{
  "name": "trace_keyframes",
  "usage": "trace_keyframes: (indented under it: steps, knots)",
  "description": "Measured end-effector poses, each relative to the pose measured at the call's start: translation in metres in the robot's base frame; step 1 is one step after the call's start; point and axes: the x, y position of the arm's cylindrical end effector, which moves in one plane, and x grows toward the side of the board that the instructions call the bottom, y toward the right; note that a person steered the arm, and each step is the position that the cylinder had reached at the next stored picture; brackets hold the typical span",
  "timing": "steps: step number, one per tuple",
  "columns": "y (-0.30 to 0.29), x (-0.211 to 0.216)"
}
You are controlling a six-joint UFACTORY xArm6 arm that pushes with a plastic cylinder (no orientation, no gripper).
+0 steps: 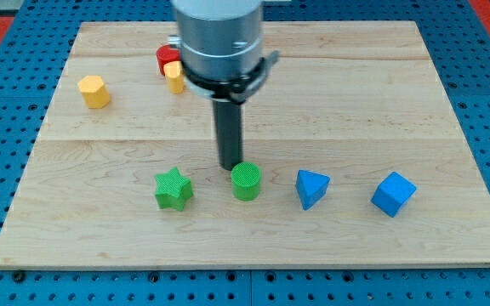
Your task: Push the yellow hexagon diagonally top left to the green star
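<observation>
The yellow hexagon [94,91] lies near the board's upper left. The green star [173,189] lies lower, left of the board's middle. My tip [229,167] is at the lower end of the dark rod, just above and touching or nearly touching the top left of the green cylinder [246,182]. The tip is to the right of the green star and far to the lower right of the yellow hexagon.
A red block [167,58] and a second yellow block [174,77] sit together at the upper middle, partly behind the arm's body. A blue triangular block [311,188] and a blue cube [394,193] lie at the lower right. The wooden board [356,102] rests on a blue pegboard.
</observation>
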Motion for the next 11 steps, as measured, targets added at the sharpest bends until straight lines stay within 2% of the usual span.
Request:
trace_keyframes:
  steps: [1, 2, 3, 4, 5, 6, 7, 8, 9, 11]
  knots:
    - [0.006, 0.003]
    - [-0.006, -0.026]
    - [-0.041, -0.084]
    - [-0.05, -0.143]
    - [-0.124, -0.152]
    - [-0.107, -0.136]
    - [-0.16, -0.137]
    - [-0.234, -0.156]
    - [-0.253, -0.142]
    - [-0.228, -0.058]
